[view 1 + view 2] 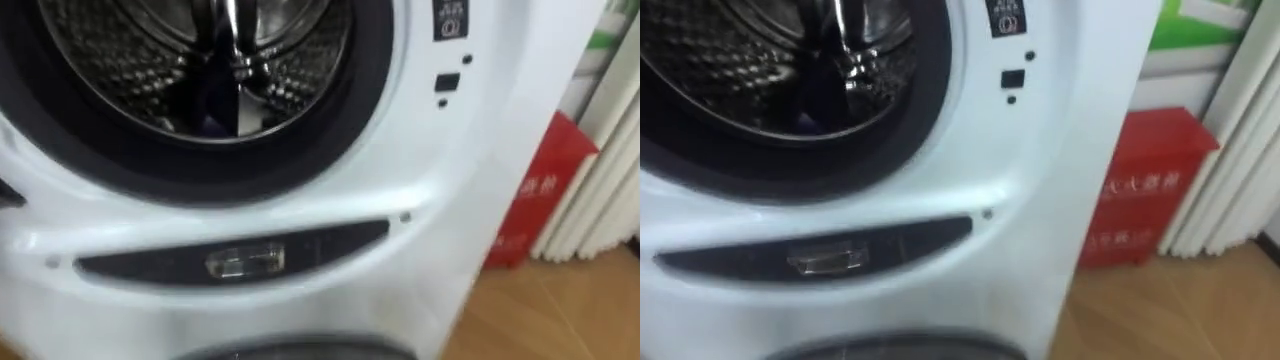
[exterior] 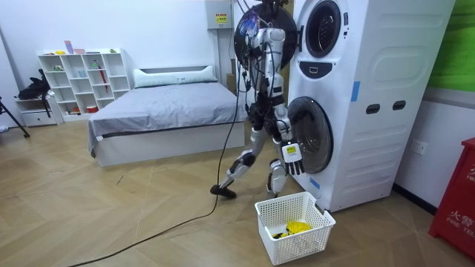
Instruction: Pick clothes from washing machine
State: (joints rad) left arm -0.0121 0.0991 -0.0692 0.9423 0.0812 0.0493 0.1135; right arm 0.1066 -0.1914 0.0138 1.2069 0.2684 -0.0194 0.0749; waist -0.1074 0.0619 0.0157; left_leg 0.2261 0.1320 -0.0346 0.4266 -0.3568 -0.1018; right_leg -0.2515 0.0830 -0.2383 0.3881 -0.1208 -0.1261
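Observation:
The upper washing machine's steel drum (image 1: 150, 70) is open close in front of me. A dark bluish shape (image 1: 212, 105) lies low inside it; I cannot tell whether it is cloth. In the room view I stand right against the two stacked machines (image 2: 371, 96), one foot set back. Neither arm is raised toward the upper drum's opening (image 2: 324, 28). My right hand (image 2: 291, 156) hangs open beside the lower machine's closed door (image 2: 308, 133) and holds nothing. A white basket (image 2: 276, 239) on the floor holds a yellow cloth (image 2: 298, 227).
A dark panel with a clear handle (image 1: 245, 262) runs below the drum. A red box (image 1: 1150, 190) and white pipes (image 1: 610, 170) stand to the machine's right. Behind me are a bed (image 2: 163, 111) and a white shelf (image 2: 82, 78) on a wooden floor.

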